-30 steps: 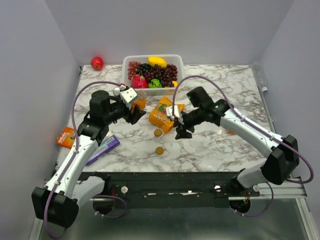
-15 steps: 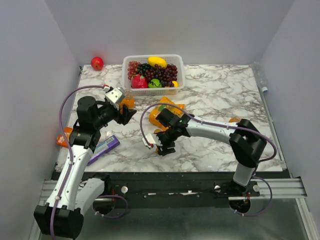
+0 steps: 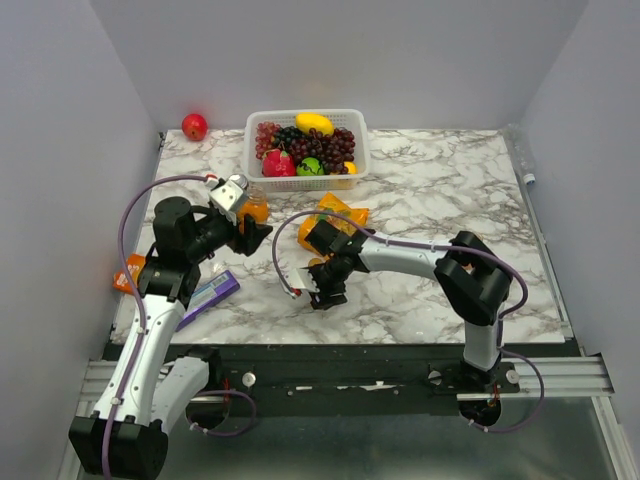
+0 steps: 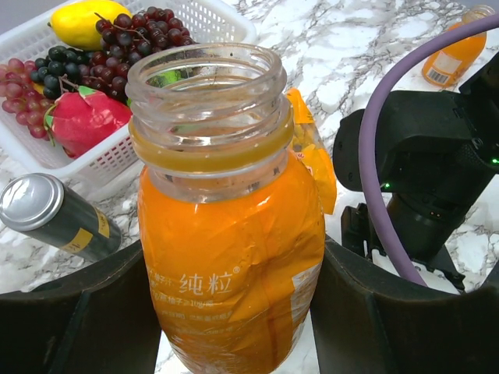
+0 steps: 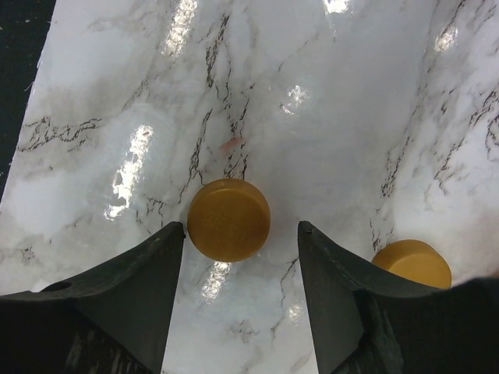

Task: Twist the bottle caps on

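My left gripper is shut on an orange juice bottle and holds it upright; its mouth is open with no cap on it. My right gripper is open, pointing down at the table near the front. A golden-orange cap lies flat on the marble just ahead of its fingertips, touching neither. A second golden-orange cap lies to the right, partly behind the right finger. Another orange bottle stands far off. No white cap shows.
A white basket of fruit stands at the back, with a dark can beside it. An orange packet lies behind the right arm. A purple tube and an orange packet lie at the left. A red apple sits back left.
My right arm has swung left and toward the front and come down over a cap. My left arm has drawn back to the left with the bottle.
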